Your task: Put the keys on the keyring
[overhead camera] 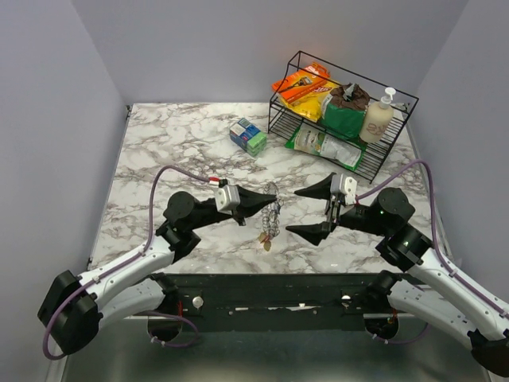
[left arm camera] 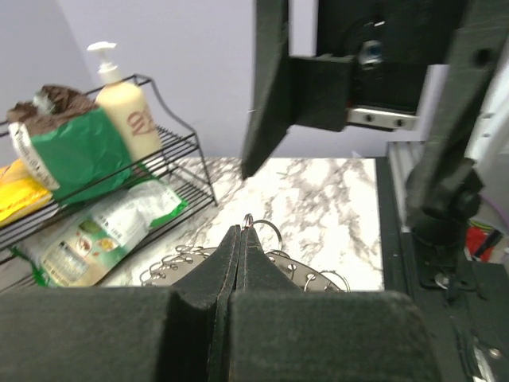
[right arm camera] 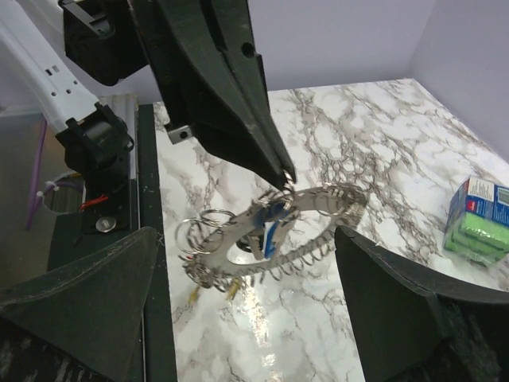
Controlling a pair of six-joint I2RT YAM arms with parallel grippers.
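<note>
Left fingers (left arm camera: 235,274) clamped on silvery coiled-wire keyring (right arm camera: 330,191) — blue-headed key (right arm camera: 272,227) on it, right fingers (right arm camera: 398,294) wide apart nearby

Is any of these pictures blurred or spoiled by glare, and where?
Top external view: sharp, evenly lit, only soft shadows. Left wrist view: the shut left tool near the lens looks soft, the wire rack slightly blurred. Right wrist view: a bright glare patch on the table below the keyring.
</note>
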